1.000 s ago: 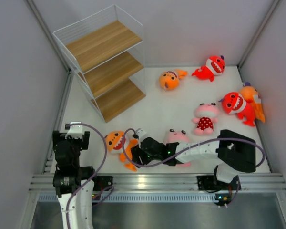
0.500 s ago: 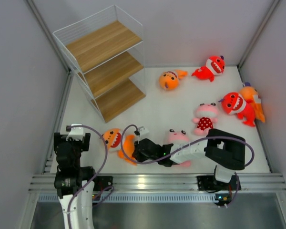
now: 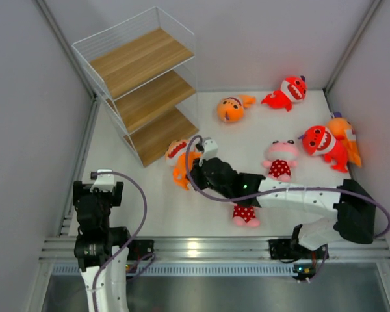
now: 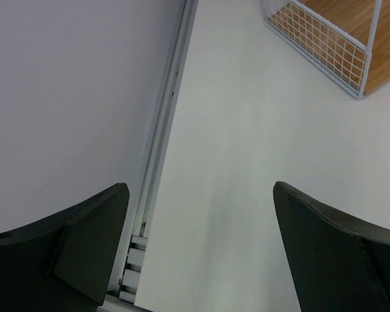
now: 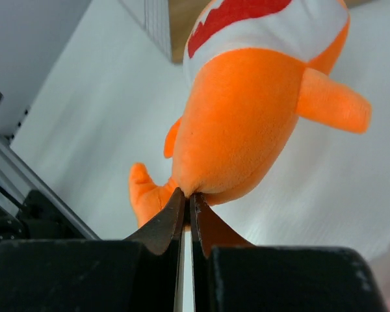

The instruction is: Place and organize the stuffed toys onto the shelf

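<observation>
My right gripper is shut on a pinch of plush at the rear of an orange shark. The shark hangs above the floor just in front of the shelf's bottom board. In the right wrist view the shark fills the middle, its toothy mouth pointing at the shelf, with the gripper nipping its underside. Another orange shark, two red sharks and a pink animal lie further back. A second pink animal lies partly under my right arm. My left gripper is open over bare floor.
A third orange toy lies behind the red shark by the right wall. Grey walls close in both sides. A metal rail runs along the near edge. The shelf's wire corner shows in the left wrist view.
My right gripper has shut on the orange shark and carried it from the near edge up and back toward the shelf. The pink animal beneath the arm is still partly covered. The left arm stayed still.
</observation>
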Robot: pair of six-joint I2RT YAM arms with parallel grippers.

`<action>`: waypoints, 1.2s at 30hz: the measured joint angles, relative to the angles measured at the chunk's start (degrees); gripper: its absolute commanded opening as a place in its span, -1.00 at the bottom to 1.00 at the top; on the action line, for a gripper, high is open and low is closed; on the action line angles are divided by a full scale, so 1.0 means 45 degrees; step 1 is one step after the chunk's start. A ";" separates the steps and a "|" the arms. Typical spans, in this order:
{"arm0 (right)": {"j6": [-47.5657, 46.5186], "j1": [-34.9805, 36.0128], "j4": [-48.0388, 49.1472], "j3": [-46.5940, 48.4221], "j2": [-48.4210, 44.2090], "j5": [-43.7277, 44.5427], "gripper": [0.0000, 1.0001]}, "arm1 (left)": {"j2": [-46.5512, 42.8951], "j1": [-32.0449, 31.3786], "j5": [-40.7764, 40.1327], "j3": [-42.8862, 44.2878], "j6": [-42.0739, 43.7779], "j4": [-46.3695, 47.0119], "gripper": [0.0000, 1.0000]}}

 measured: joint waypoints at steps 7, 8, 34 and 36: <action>-0.1370 -0.1336 -0.1297 0.1234 -0.1841 0.0330 -1.00 | -0.0044 0.0000 0.0010 -0.0019 0.0044 0.0000 0.98; -0.1632 -0.1418 -0.1496 0.1579 -0.1865 0.0384 -1.00 | -0.0063 0.0000 0.0029 -0.0019 0.0063 0.0000 0.98; -0.4410 -0.4527 -0.2472 1.0598 0.4711 -0.4002 -1.00 | 0.0340 -0.0005 0.3060 0.1481 -0.4211 0.2477 0.98; -0.4707 -0.4789 -0.2361 1.0899 0.5003 -0.4571 -1.00 | 0.0345 0.0000 0.3468 0.1137 -0.5212 0.2934 0.98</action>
